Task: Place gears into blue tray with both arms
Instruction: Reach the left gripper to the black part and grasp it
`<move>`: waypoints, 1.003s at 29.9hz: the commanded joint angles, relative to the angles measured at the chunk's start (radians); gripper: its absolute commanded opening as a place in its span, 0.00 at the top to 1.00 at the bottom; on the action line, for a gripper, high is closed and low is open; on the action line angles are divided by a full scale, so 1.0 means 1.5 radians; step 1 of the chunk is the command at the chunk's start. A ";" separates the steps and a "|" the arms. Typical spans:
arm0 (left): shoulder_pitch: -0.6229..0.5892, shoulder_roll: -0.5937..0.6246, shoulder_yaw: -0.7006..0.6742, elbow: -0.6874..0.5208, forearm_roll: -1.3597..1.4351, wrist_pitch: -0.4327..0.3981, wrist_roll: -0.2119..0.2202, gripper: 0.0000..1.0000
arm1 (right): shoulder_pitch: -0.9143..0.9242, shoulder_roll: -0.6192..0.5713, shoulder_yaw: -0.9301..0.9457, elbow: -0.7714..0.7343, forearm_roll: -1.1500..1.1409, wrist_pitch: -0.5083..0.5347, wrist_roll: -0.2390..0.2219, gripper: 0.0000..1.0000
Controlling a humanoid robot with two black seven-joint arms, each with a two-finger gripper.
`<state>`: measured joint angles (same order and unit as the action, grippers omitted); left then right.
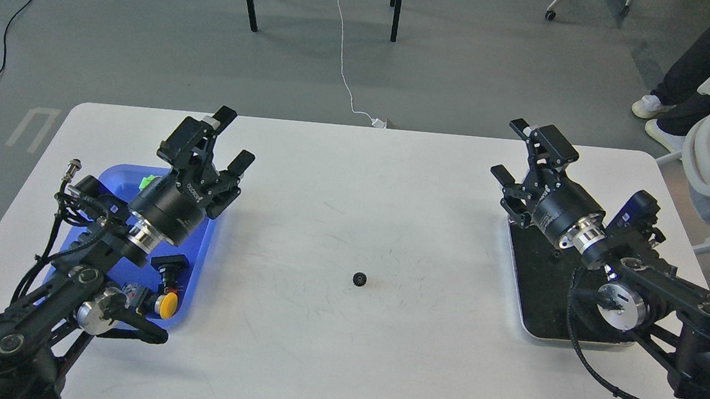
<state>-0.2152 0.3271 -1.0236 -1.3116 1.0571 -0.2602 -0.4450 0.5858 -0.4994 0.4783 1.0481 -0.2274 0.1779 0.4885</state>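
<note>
On the white rounded tabletop (340,365), one tiny black toothed gear (359,279) lay alone just below centre, well apart from both arms. At about nine o'clock sat the shallow bright-blue plastic tray (199,256), largely covered by the black left arm, whose left hand (228,140) hung above the tray's far right corner with its two fingers spread wide and nothing between them. Inside the tray a yellow-capped push-button switch (166,304) lay near the front edge, a black switch body (169,267) sat just behind it, and a bit of green (148,179) showed at the far end beside the wrist. At about three o'clock lay a silver-rimmed metal tray with a black inside (546,287); the right hand (520,153) was raised over its far left corner, fingers likewise parted and empty. A small dark speck on that tray's black surface was too small to identify.
</note>
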 commanded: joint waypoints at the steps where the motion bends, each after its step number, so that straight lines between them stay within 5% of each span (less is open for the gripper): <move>1: -0.028 0.019 0.050 -0.011 0.143 0.000 -0.027 0.02 | -0.058 -0.032 0.045 -0.001 0.057 0.073 0.000 0.04; 9: -0.196 0.055 0.241 0.005 0.540 0.000 -0.029 0.02 | -0.158 -0.098 0.082 0.000 0.065 0.207 0.000 0.03; 14: -0.332 0.046 0.364 0.050 0.750 0.003 -0.029 0.02 | -0.186 -0.126 0.082 0.002 0.065 0.207 0.000 0.03; 23: -0.439 -0.003 0.562 0.155 0.750 0.007 -0.029 0.05 | -0.193 -0.128 0.082 0.001 0.065 0.207 0.000 0.03; 30: -0.442 -0.054 0.571 0.217 0.750 0.016 -0.029 0.10 | -0.190 -0.125 0.081 0.000 0.064 0.207 0.000 0.03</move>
<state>-0.8759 0.2752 -0.1702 -1.0199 2.1818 -0.2455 -0.4887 0.2970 -0.6909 0.6014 1.0490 -0.1311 0.4887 0.4888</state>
